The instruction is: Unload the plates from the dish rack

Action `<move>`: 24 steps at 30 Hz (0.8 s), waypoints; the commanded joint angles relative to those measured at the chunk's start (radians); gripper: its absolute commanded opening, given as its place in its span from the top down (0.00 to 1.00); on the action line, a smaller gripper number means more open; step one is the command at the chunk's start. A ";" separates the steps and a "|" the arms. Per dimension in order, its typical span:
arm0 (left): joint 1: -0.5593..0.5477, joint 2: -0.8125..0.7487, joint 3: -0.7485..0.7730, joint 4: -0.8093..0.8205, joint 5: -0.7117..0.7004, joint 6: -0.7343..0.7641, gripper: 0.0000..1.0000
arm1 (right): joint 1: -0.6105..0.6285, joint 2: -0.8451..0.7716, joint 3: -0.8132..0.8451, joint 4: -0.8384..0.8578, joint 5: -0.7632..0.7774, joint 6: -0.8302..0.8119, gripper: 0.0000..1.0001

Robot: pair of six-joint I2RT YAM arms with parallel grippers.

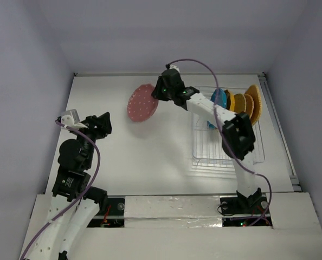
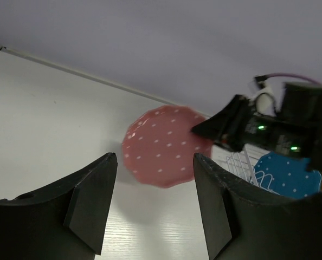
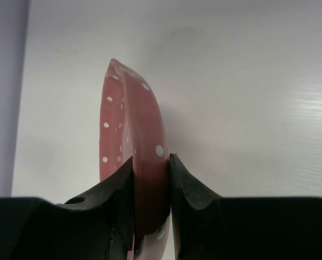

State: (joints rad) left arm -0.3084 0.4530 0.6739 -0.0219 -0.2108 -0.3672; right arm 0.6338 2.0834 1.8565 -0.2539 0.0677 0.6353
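Right fingers point(image 3: 113, 203) pinch the pink plate point(image 1: 142, 103) by its rim, edge-up above the table point(image 1: 150, 162) left of the dish rack point(image 1: 208, 149), left fingers point(image 2: 90, 200) spread.

The pink plate point(image 1: 142, 103) carries white dots. The blue plate point(image 2: 285, 176) is white-dotted too. Yellow-orange plates point(image 1: 252, 103) show at the frame's upper right.

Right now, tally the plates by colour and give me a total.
Pink plate, in the right fingers: 1
Blue plate, in the dish rack: 1
Yellow-orange or tan plates, in the rack, overlapping: apparently 4
Total: 6
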 commanded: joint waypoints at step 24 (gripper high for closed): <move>0.003 -0.025 -0.004 0.031 0.004 0.010 0.45 | 0.084 0.185 0.056 0.067 -0.023 0.073 0.14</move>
State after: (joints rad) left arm -0.3073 0.4397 0.6739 -0.0235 -0.2111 -0.3672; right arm 0.7136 2.3249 1.8427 -0.1669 0.0448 0.7506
